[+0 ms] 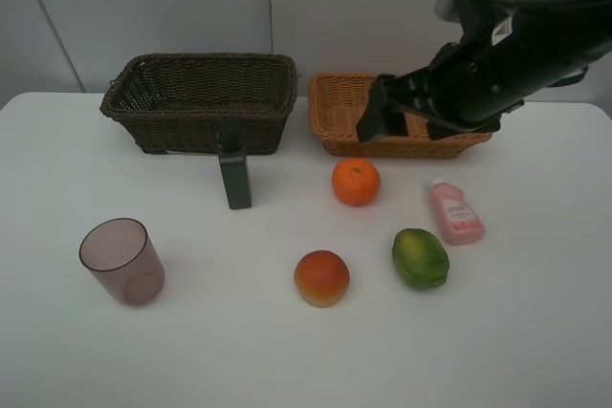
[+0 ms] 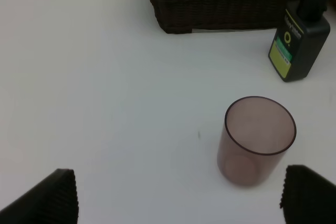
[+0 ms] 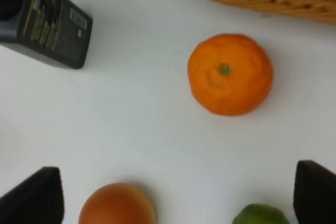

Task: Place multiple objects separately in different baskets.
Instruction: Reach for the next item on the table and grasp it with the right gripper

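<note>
- A translucent mauve cup (image 1: 121, 260) stands upright, mouth up, at the front left of the white table (image 1: 535, 351), well apart from everything else.
- In the left wrist view the left gripper (image 2: 178, 198) is seen with its fingers spread wide and nothing between them. The cup lies ahead of it, untouched.
- The dark brown basket (image 1: 201, 117), the deeper of the two, is set at the rear left.
- A dark green bottle (image 1: 235, 179) stands upright just in front of this basket. Whether they touch cannot be told. A yellow-green label (image 2: 282, 52) is noted on its face.
- The red-orange fruit (image 1: 322, 277) rests alone on the table at the front centre.
- The mandarin (image 1: 356, 182) sits near the front wall of the light tan basket (image 1: 335, 107), apart from it, with its green stem spot facing up.
- The tan basket, shallower, is placed just beside the dark one. Part of its front is hidden by the right arm.
- The right gripper (image 1: 397, 121) hangs over that basket's front, fingers apart, nothing held.
- The green lime-like fruit (image 1: 420, 258) lies at the front right, near the red-orange fruit.
- The pink bottle (image 1: 455, 209) lies on its side, its white cap pointing toward the tan basket.
</note>
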Controlling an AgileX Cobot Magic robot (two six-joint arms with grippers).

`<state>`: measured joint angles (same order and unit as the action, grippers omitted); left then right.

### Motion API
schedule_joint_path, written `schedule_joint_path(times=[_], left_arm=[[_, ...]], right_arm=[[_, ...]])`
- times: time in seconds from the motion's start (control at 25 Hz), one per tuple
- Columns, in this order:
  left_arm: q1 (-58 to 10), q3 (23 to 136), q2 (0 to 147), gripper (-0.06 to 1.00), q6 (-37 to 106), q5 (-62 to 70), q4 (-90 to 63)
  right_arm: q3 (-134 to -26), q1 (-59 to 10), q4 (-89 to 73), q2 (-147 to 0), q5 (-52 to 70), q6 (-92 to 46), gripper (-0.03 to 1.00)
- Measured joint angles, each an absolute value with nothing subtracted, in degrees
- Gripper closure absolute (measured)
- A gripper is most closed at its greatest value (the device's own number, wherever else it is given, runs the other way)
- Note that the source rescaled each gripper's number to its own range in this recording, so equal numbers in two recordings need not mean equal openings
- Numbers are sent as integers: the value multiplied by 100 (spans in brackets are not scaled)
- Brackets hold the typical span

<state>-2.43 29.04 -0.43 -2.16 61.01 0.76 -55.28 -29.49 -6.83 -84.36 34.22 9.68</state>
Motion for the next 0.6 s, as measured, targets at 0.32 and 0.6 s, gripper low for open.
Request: schedule_joint_path(times=[0.32, 0.6], left_arm=[[-243, 2904, -43, -6, -216, 6101, 76], [-243, 2904, -43, -6, -216, 6101, 76]], right_arm=[[-6588, -2999, 257, -9797, 4289, 2307, 8], [-7250, -3070, 647, -10311, 4391, 2694, 8]])
